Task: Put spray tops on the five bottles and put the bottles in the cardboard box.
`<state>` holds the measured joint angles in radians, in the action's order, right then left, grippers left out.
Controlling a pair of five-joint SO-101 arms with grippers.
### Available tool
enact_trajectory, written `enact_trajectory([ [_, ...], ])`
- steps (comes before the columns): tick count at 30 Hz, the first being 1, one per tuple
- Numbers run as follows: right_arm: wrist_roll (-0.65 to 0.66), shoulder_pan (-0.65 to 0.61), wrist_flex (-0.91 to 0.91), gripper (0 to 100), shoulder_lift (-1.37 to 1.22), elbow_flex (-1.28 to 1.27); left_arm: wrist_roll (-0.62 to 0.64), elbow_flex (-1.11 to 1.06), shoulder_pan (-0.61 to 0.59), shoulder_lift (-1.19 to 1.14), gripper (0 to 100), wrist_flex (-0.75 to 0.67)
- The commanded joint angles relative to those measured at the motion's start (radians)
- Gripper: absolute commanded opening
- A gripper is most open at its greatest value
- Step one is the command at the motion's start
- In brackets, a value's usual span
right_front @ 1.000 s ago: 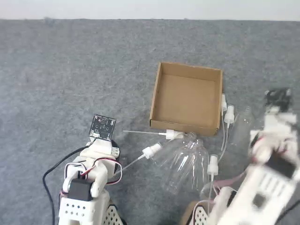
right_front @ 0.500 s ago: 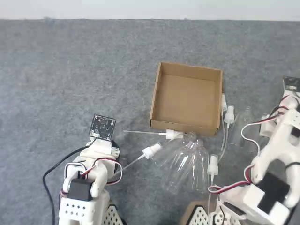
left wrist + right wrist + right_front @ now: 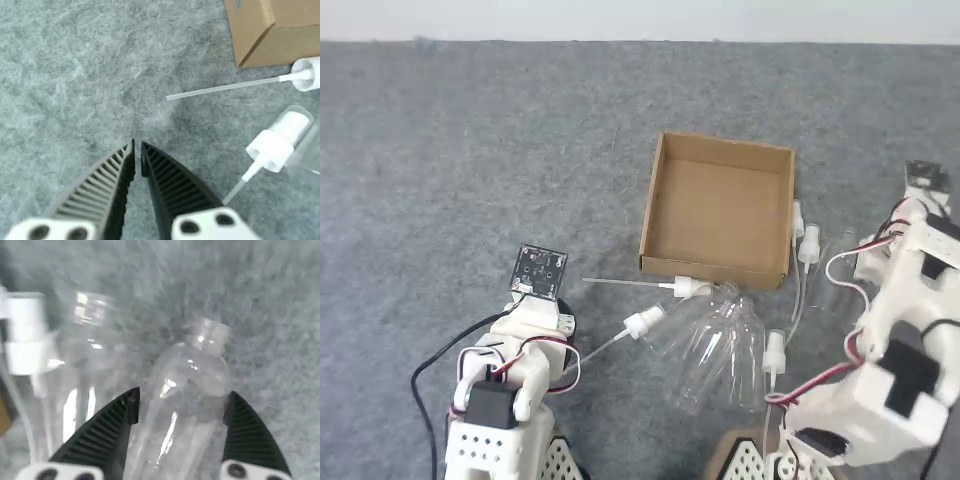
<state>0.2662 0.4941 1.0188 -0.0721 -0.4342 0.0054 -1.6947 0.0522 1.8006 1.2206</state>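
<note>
Grey felt tabletop (image 3: 470, 130) is carrying uncapped clear bottles (image 3: 192, 367), one lying between the spread jaws of the right gripper (image 3: 183, 392) with its long axis running straight ahead and neck pointing away, while the left gripper (image 3: 137, 146) is hovering closed, well apart.

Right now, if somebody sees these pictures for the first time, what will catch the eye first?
The open cardboard box in the middle of the grey carpet stands out first, with a heap of clear bottles lying just in front of it, on the arms' side. Next comes the right gripper, open on either side of a capless bottle, while the left gripper hangs shut over the carpet.
</note>
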Motion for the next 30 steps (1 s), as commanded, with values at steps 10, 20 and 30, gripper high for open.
enact_trajectory([
  [10,0.229,0.162,-0.022,6.7,-0.036,0.046,-0.423,0.028,-0.002,-0.002,1,-0.218],
  [20,0.489,0.254,-0.016,2.2,-0.036,0.040,-0.542,0.374,0.006,-0.163,4,-0.020],
  [30,0.506,0.269,-0.016,2.4,-0.044,0.040,-0.436,0.621,0.336,-0.798,9,-0.034],
])
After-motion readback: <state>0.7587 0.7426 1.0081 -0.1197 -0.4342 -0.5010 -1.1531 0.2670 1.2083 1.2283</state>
